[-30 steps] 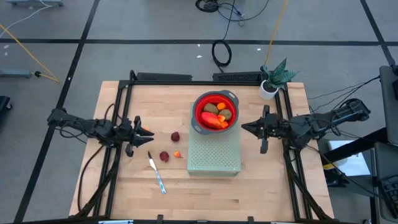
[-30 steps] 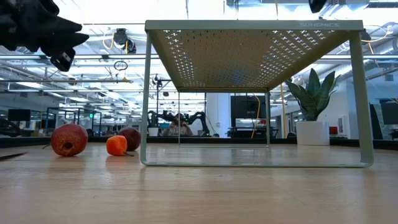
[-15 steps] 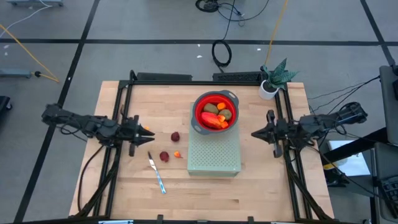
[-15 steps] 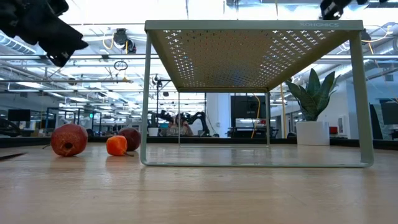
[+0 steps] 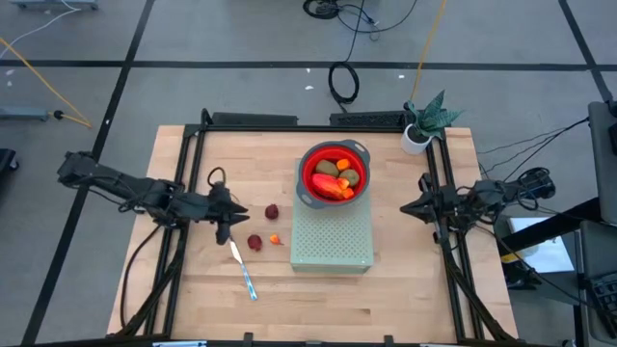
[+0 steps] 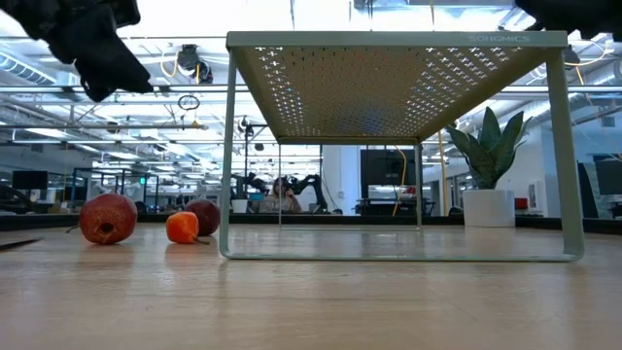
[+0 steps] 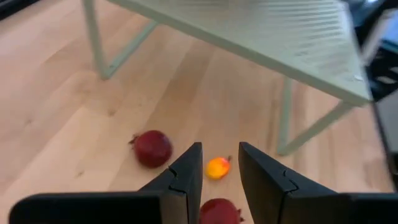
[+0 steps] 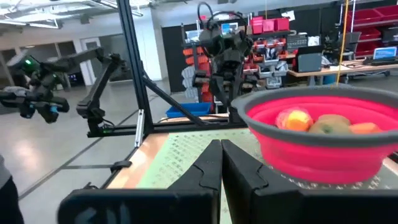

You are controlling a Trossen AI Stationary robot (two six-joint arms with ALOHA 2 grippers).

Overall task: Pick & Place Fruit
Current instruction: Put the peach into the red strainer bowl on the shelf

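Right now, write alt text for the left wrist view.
The left gripper hangs partly open above a wooden table, over two dark red balls and a tiny orange ball. A pale green perforated rack stands beyond them.

The left arm's fingers (image 5: pixel 228 214) have advanced toward the dark red balls (image 5: pixel 254 242); the right arm's fingers (image 5: pixel 409 208) have retracted from the bowl (image 5: pixel 335 174).
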